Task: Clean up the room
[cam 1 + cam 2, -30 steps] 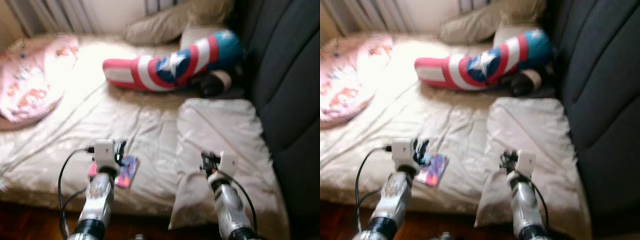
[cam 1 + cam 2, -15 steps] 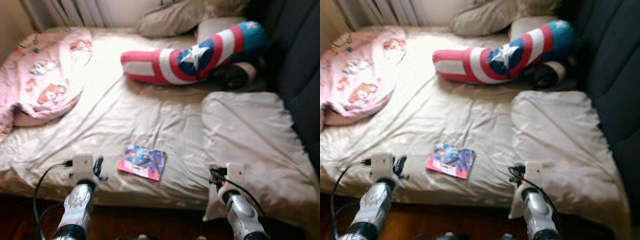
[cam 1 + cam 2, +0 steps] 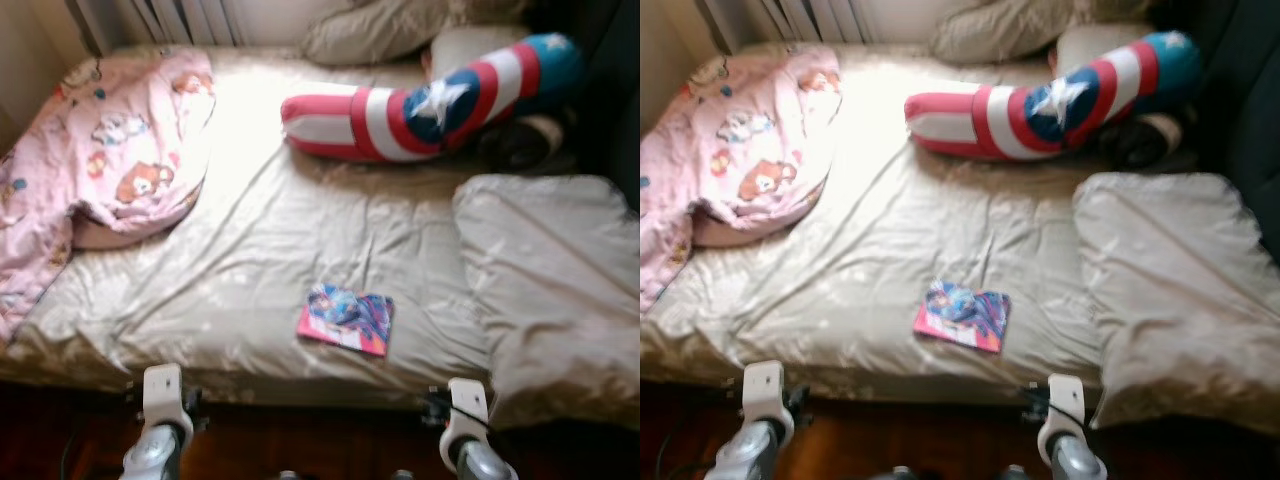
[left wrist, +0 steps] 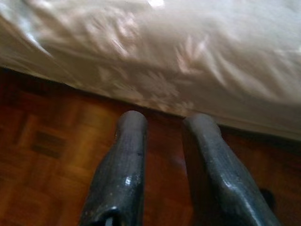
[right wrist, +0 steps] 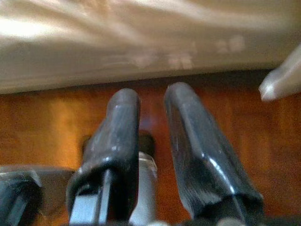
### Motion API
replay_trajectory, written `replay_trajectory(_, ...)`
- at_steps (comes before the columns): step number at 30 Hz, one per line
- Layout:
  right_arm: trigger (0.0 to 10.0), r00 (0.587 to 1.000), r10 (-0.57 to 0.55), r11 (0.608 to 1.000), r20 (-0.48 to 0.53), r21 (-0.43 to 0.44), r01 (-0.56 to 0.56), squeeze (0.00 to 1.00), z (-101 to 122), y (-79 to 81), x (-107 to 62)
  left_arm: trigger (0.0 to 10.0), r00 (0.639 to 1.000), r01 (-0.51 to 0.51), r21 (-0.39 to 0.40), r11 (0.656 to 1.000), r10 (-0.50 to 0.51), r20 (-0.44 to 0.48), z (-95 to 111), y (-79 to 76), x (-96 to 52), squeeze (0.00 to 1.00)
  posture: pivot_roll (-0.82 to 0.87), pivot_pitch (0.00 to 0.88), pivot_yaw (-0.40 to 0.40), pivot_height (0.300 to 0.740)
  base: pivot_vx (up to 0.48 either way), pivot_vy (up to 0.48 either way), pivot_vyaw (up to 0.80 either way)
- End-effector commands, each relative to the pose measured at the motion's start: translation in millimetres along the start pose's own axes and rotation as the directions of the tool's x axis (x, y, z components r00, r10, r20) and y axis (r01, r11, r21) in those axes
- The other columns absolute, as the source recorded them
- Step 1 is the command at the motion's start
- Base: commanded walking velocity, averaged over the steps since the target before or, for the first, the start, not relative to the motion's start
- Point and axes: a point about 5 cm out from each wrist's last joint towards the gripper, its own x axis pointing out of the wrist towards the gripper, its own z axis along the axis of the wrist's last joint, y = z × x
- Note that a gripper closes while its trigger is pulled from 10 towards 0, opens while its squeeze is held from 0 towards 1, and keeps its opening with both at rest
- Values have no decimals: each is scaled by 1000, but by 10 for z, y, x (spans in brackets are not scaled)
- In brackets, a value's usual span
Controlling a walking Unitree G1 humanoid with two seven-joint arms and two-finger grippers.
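2 grippers sat low at the near edge of the scene, both over the wooden floor [image 4: 42, 155] just short of the bed [image 3: 250, 250]. The left gripper [image 4: 162, 141] showed its 2 black fingers [image 4: 123, 155] nearly together with only a narrow gap, nothing between them. The right gripper [image 5: 150, 117] looked much the same: fingers [image 5: 188, 136] close to parallel, a slim gap, empty.

1 loose item lay on the beige sheet: a small colourful book [image 3: 346, 318], flat, near the front edge of the mattress. It lay ahead of both wrists and between them, somewhat toward the right side. Its longer edge ran roughly across the bed, slightly skewed. Judged from the head views, the right gripper was a little nearer to it than the left, though both were well apart from it and above mattress level.

Other items on the bed: a pink printed blanket [image 3: 110, 130] bunched at the far left, a long red, white and blue star cushion [image 3: 420, 105] at the far right, a beige pillow [image 3: 545, 270] on the right, just beside the book's side of the sheet, and another pillow [image 3: 390, 30] at the head.

Judgement: the book was the likely first pick. Either arm would need to reach forward and down; the right arm would have the shorter reach. A flat book on soft sheet may be hard to pinch; an edge approach seems called for.
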Motion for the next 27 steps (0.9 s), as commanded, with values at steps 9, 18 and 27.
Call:
replay_trajectory(9, 10000, 995, -47, 998, -90, 42, 51, 0, -250, -40, -61, 10000, 987, -9, 73, 997, 21, -158, -338, 34, -97, 0, 26, 209, 13, 740, 0, 480, 0)
replay_trajectory(18, 10000, 988, -41, 999, -152, 5, 42, 0, -401, -104, -115, 10000, 981, -49, 24, 998, 53, -187, -424, 43, -130, 0, 32, 193, 7, 740, 0, 477, 0)
replay_trajectory(27, 10000, 985, -22, 999, -169, -39, 16, 0, -445, -149, -141, 10000, 975, -62, 13, 998, 64, -215, -494, 61, -161, 0, 31, 178, 11, 740, 0, 476, 509)
